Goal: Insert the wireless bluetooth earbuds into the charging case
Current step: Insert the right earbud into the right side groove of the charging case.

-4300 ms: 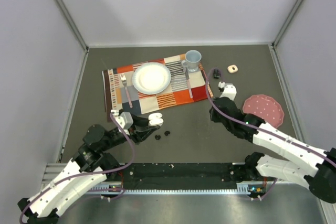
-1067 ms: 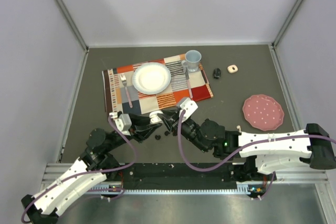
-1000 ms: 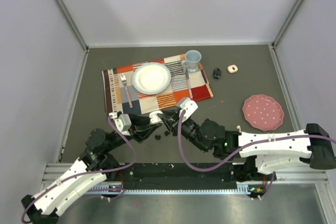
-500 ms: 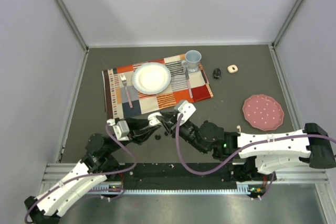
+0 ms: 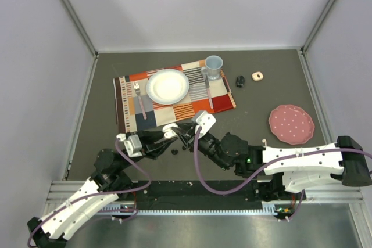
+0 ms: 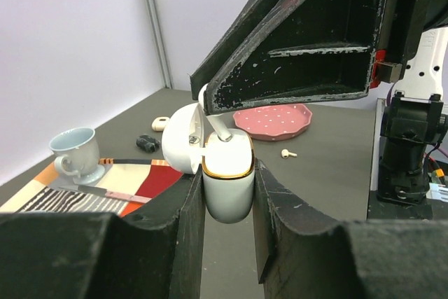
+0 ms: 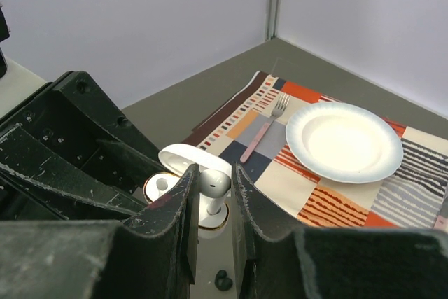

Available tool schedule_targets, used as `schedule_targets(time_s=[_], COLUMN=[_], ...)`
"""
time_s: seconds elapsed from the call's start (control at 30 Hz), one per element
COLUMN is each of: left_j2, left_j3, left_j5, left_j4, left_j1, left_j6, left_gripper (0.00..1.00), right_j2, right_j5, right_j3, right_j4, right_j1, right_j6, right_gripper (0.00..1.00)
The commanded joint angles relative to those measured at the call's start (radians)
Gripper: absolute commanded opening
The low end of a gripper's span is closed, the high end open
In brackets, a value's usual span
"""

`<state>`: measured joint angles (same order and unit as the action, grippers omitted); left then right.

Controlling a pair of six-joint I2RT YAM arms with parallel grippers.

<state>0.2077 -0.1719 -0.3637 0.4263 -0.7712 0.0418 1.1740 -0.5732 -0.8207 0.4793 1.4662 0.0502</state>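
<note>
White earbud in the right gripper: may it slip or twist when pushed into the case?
Probably: the white earbud looks glossy and rounded, so it may twist in the right gripper. It is tiny, likely very light, so a nudge could flick it away.

dark grey table [image 5: 261,103] carries a patterned placemat [image 5: 152,110], a pink dotted plate [image 5: 291,124], 2 black earbuds [image 5: 174,151], 1 white earbud [image 5: 264,141], a small black object [image 5: 239,81] and a peach piece [image 5: 257,76].
</note>
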Motion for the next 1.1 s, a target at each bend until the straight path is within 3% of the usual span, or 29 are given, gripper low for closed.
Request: schedule_targets(time_s=[0.0, 0.5, 1.07], left_j2=[-0.005, -0.010, -0.030], left_j3=[-0.009, -0.031, -0.031], left_j5=[0.031, 0.069, 0.086], left_j4=[0.094, 0.080, 0.058], left_j1=[0.001, 0.001, 0.000], left_j6=[0.004, 0.030, 0.026], left_gripper=[0.00, 0.00, 0.00], right_j2=[0.016, 0.052, 0.036], right_j5=[0.030, 0.018, 0.002], right_j3=[-0.012, -0.018, 0.017], right_j4=[-0.013, -0.065, 0.007], right_j1=[0.016, 0.020, 0.028], right_j6=[0.005, 0.051, 0.155], right_gripper=[0.05, 0.07, 0.07])
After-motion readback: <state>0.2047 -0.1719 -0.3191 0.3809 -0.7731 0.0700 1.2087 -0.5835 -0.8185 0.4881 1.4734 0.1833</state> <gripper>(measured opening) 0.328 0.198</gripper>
